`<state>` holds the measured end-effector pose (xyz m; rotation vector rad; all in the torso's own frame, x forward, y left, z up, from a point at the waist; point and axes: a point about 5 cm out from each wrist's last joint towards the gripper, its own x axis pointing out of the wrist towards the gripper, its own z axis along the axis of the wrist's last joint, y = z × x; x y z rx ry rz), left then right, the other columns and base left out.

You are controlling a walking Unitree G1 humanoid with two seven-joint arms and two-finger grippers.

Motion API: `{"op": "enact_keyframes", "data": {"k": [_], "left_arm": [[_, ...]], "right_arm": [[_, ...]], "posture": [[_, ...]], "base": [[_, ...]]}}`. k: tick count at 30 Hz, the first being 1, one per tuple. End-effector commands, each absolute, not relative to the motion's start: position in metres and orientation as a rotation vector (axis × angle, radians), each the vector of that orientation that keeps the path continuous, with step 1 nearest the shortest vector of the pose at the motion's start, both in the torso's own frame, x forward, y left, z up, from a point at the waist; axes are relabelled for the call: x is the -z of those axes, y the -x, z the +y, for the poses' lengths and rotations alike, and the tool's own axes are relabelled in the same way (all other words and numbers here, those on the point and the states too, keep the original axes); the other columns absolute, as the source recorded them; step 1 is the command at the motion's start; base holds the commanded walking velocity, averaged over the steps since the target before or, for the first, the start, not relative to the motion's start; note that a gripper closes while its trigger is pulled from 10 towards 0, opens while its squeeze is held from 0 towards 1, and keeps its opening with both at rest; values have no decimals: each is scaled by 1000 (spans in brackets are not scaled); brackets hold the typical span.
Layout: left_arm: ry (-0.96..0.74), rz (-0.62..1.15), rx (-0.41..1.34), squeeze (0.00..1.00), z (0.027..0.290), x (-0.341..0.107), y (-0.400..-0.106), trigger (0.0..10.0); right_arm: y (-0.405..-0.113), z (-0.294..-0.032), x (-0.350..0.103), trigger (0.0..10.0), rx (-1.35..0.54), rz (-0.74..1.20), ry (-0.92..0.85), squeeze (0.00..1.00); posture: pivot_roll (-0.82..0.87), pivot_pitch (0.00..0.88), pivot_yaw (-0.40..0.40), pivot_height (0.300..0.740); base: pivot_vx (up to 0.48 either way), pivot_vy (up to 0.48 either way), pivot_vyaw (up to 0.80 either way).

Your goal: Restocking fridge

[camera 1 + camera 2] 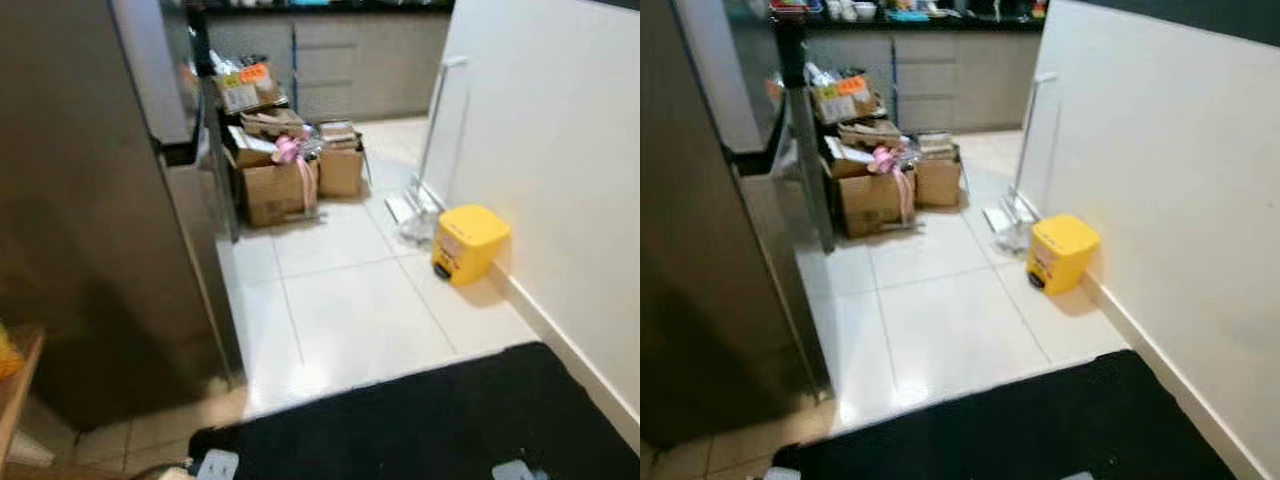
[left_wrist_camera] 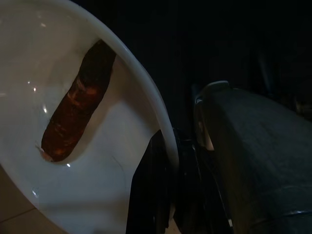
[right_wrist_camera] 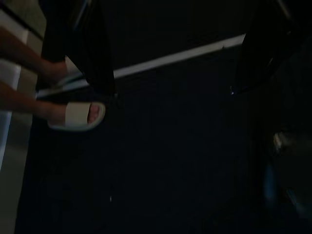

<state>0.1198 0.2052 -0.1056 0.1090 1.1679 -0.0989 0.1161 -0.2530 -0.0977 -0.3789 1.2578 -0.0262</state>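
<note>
My left end effector (image 2: 163, 195) is clamped narrow on the rim of a white bowl (image 2: 97, 195), one black finger over the edge, so the bowl rides level at my side and the reddish-brown sausage-like item (image 2: 78, 105) lies flat in its bottom instead of rolling out; I judge this to be the stock meant for the fridge. The fridge (image 1: 90, 220) stands closed, a tall dark steel face. Beyond the fridge, cardboard boxes (image 1: 280, 185) are heaped on the tiled floor, one with orange and yellow stickers too blurred to read. Across from the fridge, a small yellow bin (image 1: 468, 240) sits against the white wall, its label illegible. My right arm hangs idle over a dark mat (image 3: 170, 161); I cannot tell how it stands. A person's sandalled foot (image 3: 78, 114) is near it.
</note>
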Motion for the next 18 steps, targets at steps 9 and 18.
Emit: {"op": "enact_keyframes", "data": {"k": [9, 18], "left_arm": [[-112, 1224, 124, 0, 200, 110, -106, 10000], [-112, 1226, 127, 0, 200, 111, -106, 10000]], "right_arm": [[-121, -254, 96, 10000, 32, 1242, 378, 0], [-120, -253, 96, 10000, 27, 1243, 373, 0]], "posture": [[-72, 0, -5, 740], [-71, 0, -4, 740]], "base": [[318, 0, 0], [314, 0, 0]]}}
